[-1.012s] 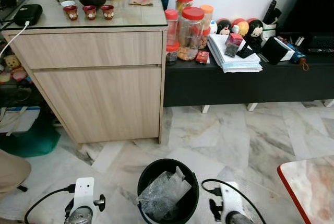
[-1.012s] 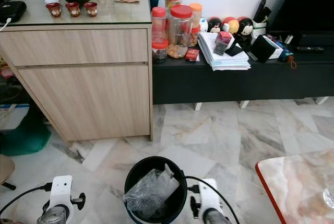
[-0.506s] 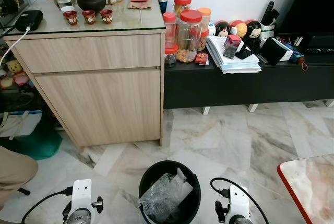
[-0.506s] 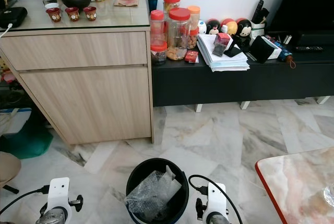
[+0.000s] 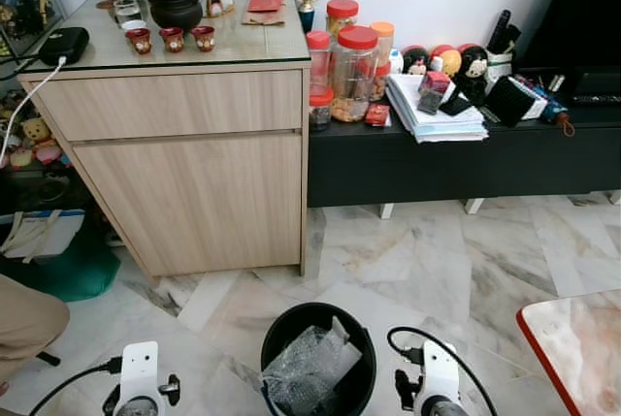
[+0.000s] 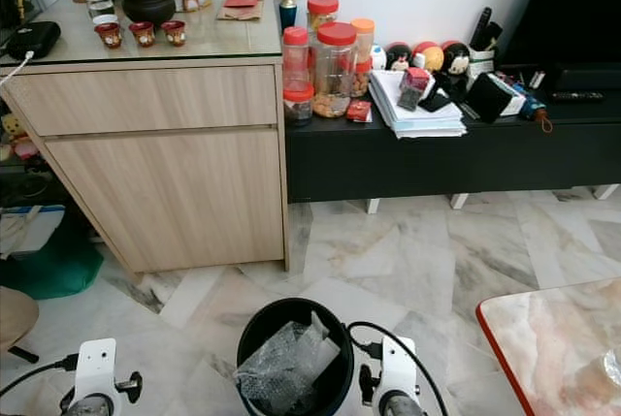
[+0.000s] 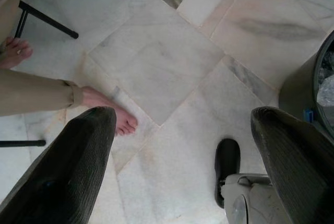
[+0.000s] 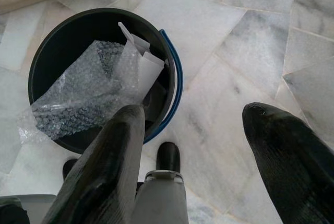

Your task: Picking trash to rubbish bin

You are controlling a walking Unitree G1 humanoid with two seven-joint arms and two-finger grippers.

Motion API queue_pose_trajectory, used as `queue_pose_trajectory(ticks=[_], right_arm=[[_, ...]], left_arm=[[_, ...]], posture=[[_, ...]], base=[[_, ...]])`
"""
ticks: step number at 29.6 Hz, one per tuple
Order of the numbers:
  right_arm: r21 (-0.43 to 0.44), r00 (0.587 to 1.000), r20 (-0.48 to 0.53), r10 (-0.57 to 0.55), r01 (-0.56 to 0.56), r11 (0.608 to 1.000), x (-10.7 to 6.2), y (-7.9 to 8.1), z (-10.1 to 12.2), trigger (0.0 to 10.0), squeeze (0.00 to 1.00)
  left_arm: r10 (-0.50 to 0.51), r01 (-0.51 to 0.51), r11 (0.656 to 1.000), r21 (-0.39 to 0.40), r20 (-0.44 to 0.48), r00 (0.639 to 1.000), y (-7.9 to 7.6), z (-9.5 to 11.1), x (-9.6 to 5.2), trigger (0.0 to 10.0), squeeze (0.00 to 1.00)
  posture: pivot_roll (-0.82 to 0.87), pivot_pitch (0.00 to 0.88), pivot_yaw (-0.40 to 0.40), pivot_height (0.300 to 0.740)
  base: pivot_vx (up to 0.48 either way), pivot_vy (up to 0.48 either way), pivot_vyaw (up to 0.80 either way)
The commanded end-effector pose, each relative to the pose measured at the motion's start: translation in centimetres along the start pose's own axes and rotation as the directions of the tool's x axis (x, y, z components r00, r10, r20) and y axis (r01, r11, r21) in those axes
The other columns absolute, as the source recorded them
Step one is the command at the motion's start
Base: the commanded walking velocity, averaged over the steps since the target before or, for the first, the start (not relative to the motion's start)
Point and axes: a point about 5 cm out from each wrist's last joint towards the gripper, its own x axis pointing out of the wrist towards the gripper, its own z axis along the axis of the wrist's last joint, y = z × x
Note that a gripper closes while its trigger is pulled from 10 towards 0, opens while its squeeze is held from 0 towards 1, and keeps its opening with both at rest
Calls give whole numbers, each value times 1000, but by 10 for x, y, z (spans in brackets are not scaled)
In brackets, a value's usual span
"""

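Observation:
A black rubbish bin (image 5: 361, 336) stands on the marble floor right in front of me. Crumpled bubble wrap (image 5: 309, 369) and a white scrap lie inside it; the right wrist view shows the same bin (image 8: 52, 36) and bubble wrap (image 8: 83, 96). My right gripper (image 8: 193, 145) hangs open beside the bin with nothing between its fingers. My left gripper (image 7: 182, 145) is open over bare floor, the bin's wall (image 7: 297, 88) just at its side. Both wrists sit low on either side of the bin: the left wrist (image 5: 138, 377) and the right wrist (image 5: 435, 382).
A wooden cabinet (image 5: 184, 154) with a tea set stands ahead on the left. A low black shelf (image 5: 466, 159) with jars, papers and toys runs to the right. A red-edged marble table (image 5: 577, 348) is at the right. A person's bare foot (image 7: 112, 112) and leg are near my left gripper.
The camera has tilted up and drawn back a little, so the bin and both wrists sit lower in the picture. The bin and the bubble wrap have not moved.

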Motion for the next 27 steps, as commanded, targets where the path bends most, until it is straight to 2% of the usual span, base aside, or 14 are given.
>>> queue_pose_trajectory(ticks=[1, 11, 27], right_arm=[[15, 1000, 3, -1, 1, 1000, 0, 1, 1, 10000, 0], [9, 1000, -3, 6, -6, 1000, 0, 4, -1, 10000, 0], [-1, 1000, -1, 15, -15, 1000, 0, 6, 0, 10000, 0]], left_arm=[[5, -5, 1000, 1, -19, 1000, 1, -4, -1, 10000, 0], [2, -1, 1000, 10, -14, 1000, 3, -2, 0, 10000, 0], [-7, 7, 1000, 11, -8, 1000, 1, 0, 0, 10000, 0]], posture=[[66, 0, -26, 740], [60, 0, -12, 740], [63, 0, -10, 740]], base=[[0, 0, 0], [0, 0, 0], [-277, 0, 0]])
